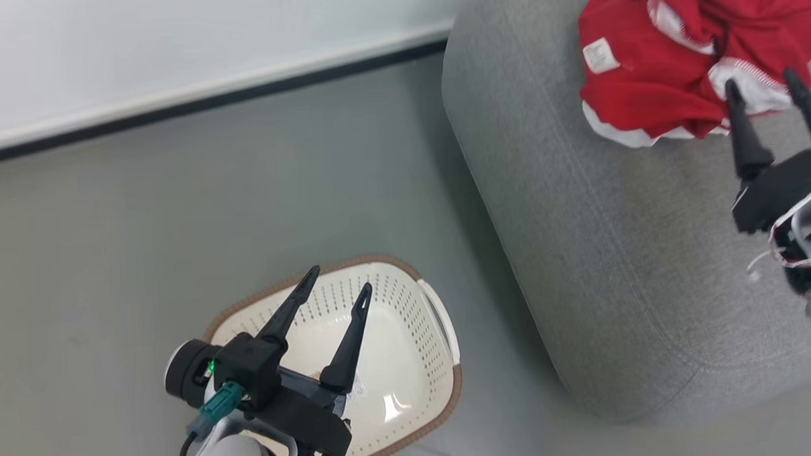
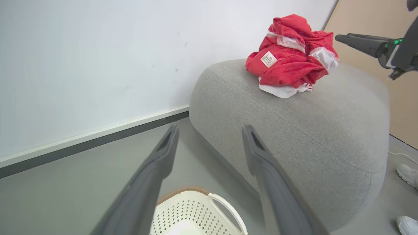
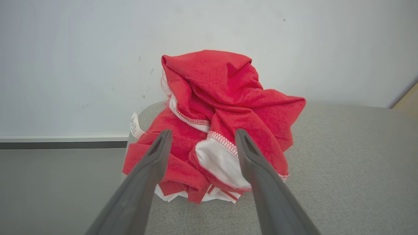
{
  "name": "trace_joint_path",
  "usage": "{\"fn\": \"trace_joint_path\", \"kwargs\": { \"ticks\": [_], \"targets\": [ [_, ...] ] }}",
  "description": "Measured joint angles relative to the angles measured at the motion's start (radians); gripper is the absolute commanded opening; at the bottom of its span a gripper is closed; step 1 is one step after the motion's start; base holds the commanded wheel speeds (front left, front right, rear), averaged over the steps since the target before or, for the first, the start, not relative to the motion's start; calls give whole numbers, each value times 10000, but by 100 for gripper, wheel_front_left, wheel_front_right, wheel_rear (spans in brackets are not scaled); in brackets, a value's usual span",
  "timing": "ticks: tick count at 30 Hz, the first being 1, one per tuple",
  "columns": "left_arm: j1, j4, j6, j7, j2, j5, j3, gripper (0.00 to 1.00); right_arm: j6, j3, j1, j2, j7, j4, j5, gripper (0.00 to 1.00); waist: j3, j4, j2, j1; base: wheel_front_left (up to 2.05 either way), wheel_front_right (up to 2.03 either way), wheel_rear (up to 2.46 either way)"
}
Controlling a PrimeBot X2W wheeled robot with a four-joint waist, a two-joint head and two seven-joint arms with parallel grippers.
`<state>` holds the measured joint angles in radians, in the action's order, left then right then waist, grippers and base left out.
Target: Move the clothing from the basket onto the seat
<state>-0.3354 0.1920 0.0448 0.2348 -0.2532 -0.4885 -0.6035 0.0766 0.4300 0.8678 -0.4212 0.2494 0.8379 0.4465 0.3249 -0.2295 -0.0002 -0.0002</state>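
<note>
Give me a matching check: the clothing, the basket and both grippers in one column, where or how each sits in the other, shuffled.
Things:
1. clothing
2. basket
3. left gripper
4. right gripper

Place or state:
A. on the floor, beside the seat
B. open, above the basket
C. heaped on the seat
D. open, pointing at the clothing

Pairs: 1-C, 2-A, 3-B, 4-D
</note>
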Motion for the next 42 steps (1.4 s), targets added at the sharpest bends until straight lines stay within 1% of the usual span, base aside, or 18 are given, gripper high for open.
{"fn": "trace_joint_path", "kwargs": {
  "ticks": [5,9,18,24,26,33,36,42],
  "targets": [
    [322,167,100,81,46,-161,332,100,0,23,-667,224,0,-662,2,100,-639,121,0,0,0,0,0],
    [565,295,288,96,46,-211,637,100,-2,17,-1240,362,4,-1260,6,100,-1144,290,-1,0,0,0,0],
    [1546,351,579,142,46,-489,1423,100,-77,148,-2985,633,4,-2431,10,100,-2212,891,0,0,0,0,0],
    [2319,286,702,146,-88,-560,1948,100,-468,96,-4106,805,42,-3154,29,100,-2786,1410,1,1,0,0,0],
    [2563,221,708,148,-119,-560,2127,100,-522,67,-4465,823,44,-3382,75,100,-2957,1576,1,0,0,0,0],
    [3223,-102,782,148,-219,-556,2673,100,-1095,-2,-5623,1018,46,-4477,69,100,-3442,2067,0,1,0,0,0],
    [3562,-274,784,148,-286,-531,2932,100,-1300,169,-5993,1244,46,-4897,-42,100,-3606,2176,1,1,0,0,0],
    [3953,-527,792,148,-309,-295,3256,100,-1484,274,-6765,1413,46,-5524,-92,100,-3781,2163,2,2,0,0,0]
  ]
}}
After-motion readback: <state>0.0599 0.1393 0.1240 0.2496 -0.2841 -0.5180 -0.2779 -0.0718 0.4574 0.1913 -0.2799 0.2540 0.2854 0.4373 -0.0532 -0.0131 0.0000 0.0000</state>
